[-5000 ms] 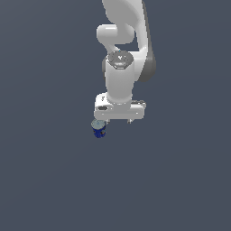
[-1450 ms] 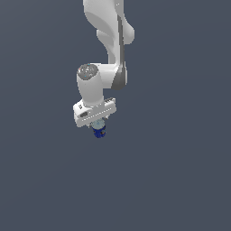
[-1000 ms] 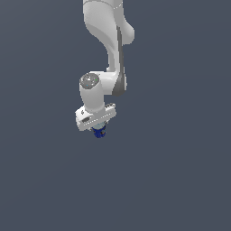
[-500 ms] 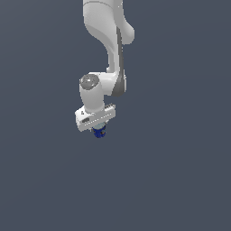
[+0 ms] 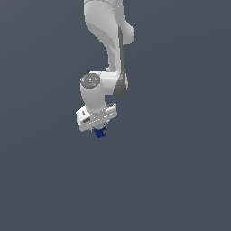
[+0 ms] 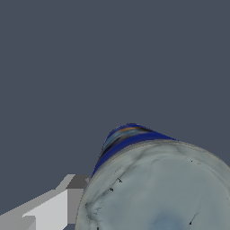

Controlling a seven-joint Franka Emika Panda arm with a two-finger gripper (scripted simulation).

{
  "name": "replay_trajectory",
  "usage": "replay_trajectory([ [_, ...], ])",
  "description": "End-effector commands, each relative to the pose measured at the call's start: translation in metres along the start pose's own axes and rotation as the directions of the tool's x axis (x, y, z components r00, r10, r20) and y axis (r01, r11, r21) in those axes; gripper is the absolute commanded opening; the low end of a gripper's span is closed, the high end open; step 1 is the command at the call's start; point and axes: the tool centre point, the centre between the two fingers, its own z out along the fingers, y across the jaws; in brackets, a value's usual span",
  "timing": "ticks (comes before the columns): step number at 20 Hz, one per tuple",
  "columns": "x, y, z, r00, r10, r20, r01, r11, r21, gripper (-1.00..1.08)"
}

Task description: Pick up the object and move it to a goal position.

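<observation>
The object is a small dark blue can (image 5: pixel 99 132) with a pale grey-silver top. In the exterior view it hangs under the white arm's hand, in my gripper (image 5: pixel 100 130), which is shut on it. The can is held off the ground against the plain dark background. In the wrist view the can (image 6: pixel 157 179) fills the near corner, its pale top facing the camera and its blue side showing beyond. One white finger (image 6: pixel 49 209) shows beside it. The other finger is hidden.
The white arm (image 5: pixel 108 49) comes down from the top of the exterior view. All around is a plain dark grey surface with no other objects in view.
The hand with the can has drifted slightly to the exterior view's right and the wrist has turned a little. The can stays gripped.
</observation>
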Motion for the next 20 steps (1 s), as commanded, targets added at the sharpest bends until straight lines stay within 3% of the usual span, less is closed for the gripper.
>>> replay_trajectory([
  [1,0.008,-0.002,-0.010,1.000,-0.001,-0.004,0.001,1.000,-0.003,-1.00],
  [8,0.042,-0.018,-0.048,1.000,-0.001,-0.004,0.001,1.000,-0.003,-1.00],
  [20,0.122,-0.053,-0.138,1.000,-0.001,-0.004,0.001,1.000,-0.003,-1.00],
])
